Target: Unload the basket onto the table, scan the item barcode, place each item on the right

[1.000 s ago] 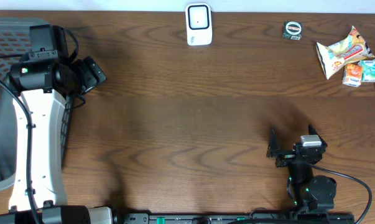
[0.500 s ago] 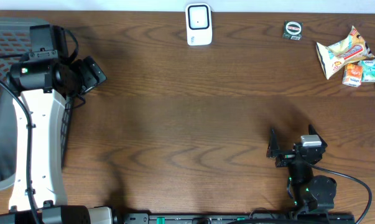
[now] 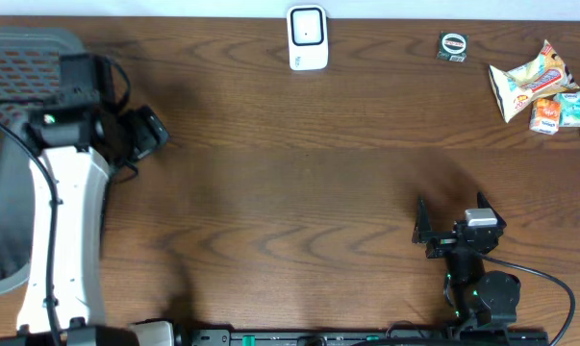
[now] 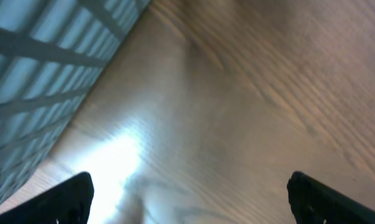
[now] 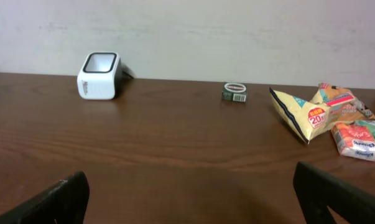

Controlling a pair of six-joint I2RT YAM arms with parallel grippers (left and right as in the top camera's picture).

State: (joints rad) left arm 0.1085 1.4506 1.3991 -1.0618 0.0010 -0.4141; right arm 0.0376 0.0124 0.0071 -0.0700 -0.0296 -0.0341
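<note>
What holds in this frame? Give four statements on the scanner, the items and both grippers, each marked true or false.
The white scanner stands at the far edge of the table. True.
The right gripper holds a snack pack. False: it is open and empty; the snack packs lie far right.
The left gripper is open beside the mesh basket. True.
The small dark box lies left of the scanner. False: it lies to its right.
</note>
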